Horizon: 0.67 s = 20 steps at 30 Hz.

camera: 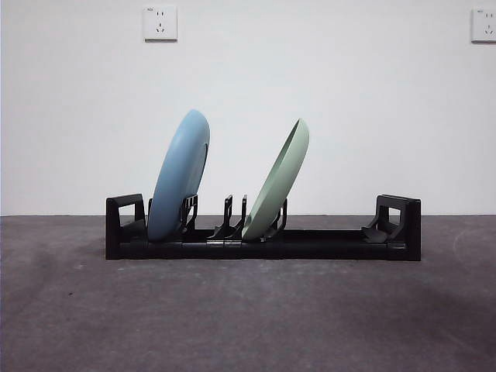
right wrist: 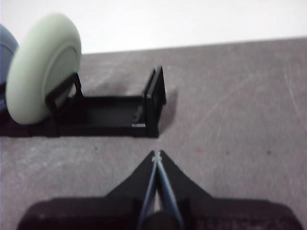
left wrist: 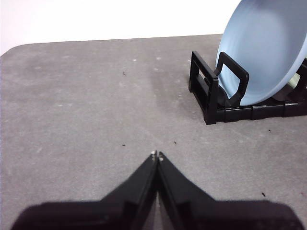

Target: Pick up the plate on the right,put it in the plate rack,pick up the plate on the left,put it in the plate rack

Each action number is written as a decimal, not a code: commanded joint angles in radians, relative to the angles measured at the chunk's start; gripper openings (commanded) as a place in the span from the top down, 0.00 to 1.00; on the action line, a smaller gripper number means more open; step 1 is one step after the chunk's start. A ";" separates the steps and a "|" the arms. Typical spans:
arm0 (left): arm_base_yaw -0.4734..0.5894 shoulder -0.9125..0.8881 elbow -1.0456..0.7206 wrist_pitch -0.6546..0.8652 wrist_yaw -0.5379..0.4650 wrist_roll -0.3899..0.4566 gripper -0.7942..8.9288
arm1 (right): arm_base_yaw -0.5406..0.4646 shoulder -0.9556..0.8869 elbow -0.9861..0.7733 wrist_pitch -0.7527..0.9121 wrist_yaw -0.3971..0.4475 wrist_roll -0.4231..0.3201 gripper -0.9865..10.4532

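The black plate rack (camera: 333,242) lies across the table in the front view. A blue plate (camera: 180,173) stands tilted in its left slots, and a pale green plate (camera: 280,177) leans in the slots near the middle. In the left wrist view my left gripper (left wrist: 157,155) is shut on nothing, hovering over bare table a short way from the rack's end block (left wrist: 207,88) and the blue plate (left wrist: 268,48). My right gripper (right wrist: 156,155) is also shut and empty, off the rack's other end (right wrist: 154,103), with the green plate (right wrist: 41,67) beyond. Neither gripper shows in the front view.
Grey table surface (camera: 248,318) spreads in front of the rack. A white wall with two sockets (camera: 160,22) stands behind. The rack's right half (camera: 341,232) holds no plate.
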 commanded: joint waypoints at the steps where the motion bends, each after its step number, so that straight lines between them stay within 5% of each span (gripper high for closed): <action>1: 0.003 -0.001 -0.015 0.005 -0.002 -0.007 0.92 | 0.002 -0.003 -0.016 0.005 -0.006 0.037 0.93; 20: 0.003 -0.001 -0.015 0.005 -0.002 -0.007 0.92 | 0.004 0.001 -0.015 0.005 0.006 0.069 0.93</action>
